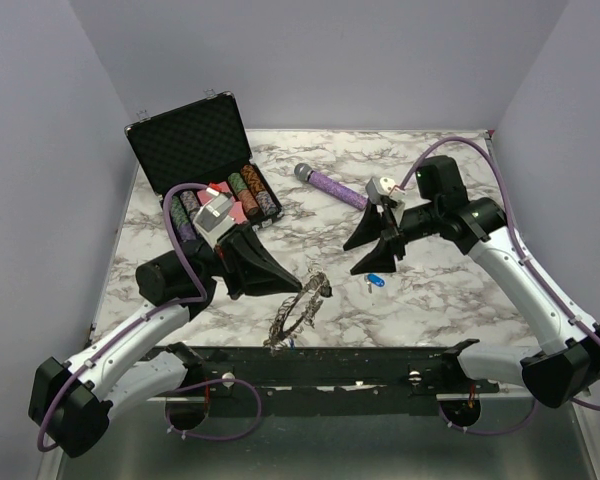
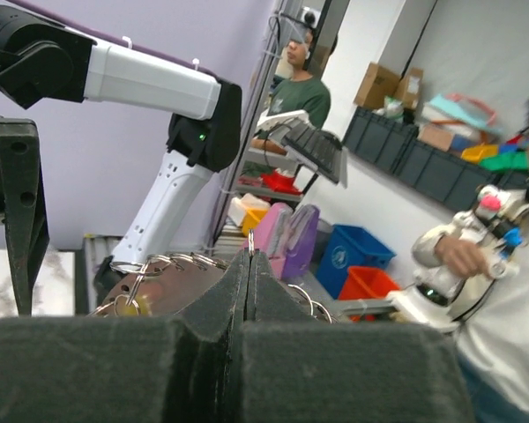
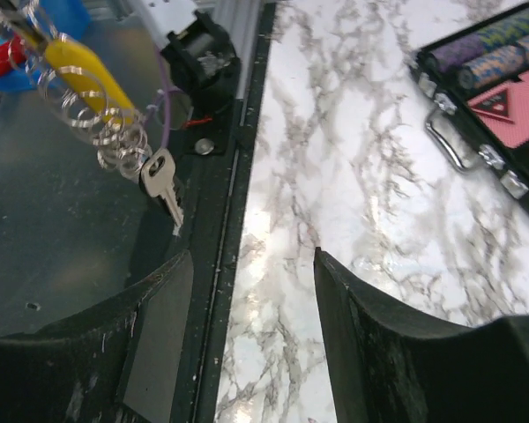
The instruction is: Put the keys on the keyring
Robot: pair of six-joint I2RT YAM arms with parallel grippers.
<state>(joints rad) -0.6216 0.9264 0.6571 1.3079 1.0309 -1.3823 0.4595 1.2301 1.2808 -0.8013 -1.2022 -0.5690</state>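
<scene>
My left gripper (image 1: 296,286) is shut on the keyring (image 1: 302,304), a silvery ring strung with small loops that hangs over the table's near edge. In the left wrist view the ring's thin wire (image 2: 249,240) sticks up between the closed jaws of the left gripper (image 2: 249,257), with loops (image 2: 163,262) to the side. The right wrist view shows the loops (image 3: 88,101), a yellow-capped key (image 3: 81,72) and a silver key (image 3: 162,180) dangling. My right gripper (image 1: 353,258) (image 3: 254,256) is open and holds nothing. A blue-capped key (image 1: 372,281) lies on the marble just below it.
A black case (image 1: 195,135) of poker chips (image 3: 498,57) stands open at the back left. A purple microphone (image 1: 330,184) lies at the back centre. A black rail (image 3: 234,203) runs along the table's near edge.
</scene>
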